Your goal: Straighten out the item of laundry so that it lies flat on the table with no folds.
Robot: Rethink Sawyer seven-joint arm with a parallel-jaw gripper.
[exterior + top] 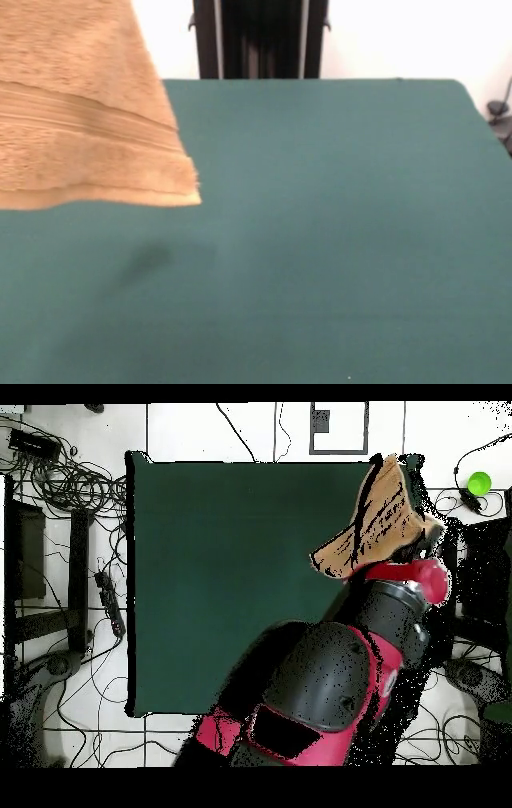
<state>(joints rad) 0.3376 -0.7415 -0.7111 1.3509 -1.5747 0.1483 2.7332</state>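
The orange-tan terry towel [84,112] hangs in the air above the table's left side in the front view, its woven band running across it and its lower hem clear of the top. Its faint shadow lies on the dark green table [320,240] below. In the overhead view the towel [375,524] hangs at the table's right edge [250,584], at the end of the red and black arm [400,609]. The gripper is hidden by the arm's wrist and the towel. The hanging towel shows it is held. No white label shows.
The robot's black pedestal [260,38] stands at the table's far side. In the overhead view, cables [70,484] lie on the floor left of the table and a green cup stands on the floor at the upper right.
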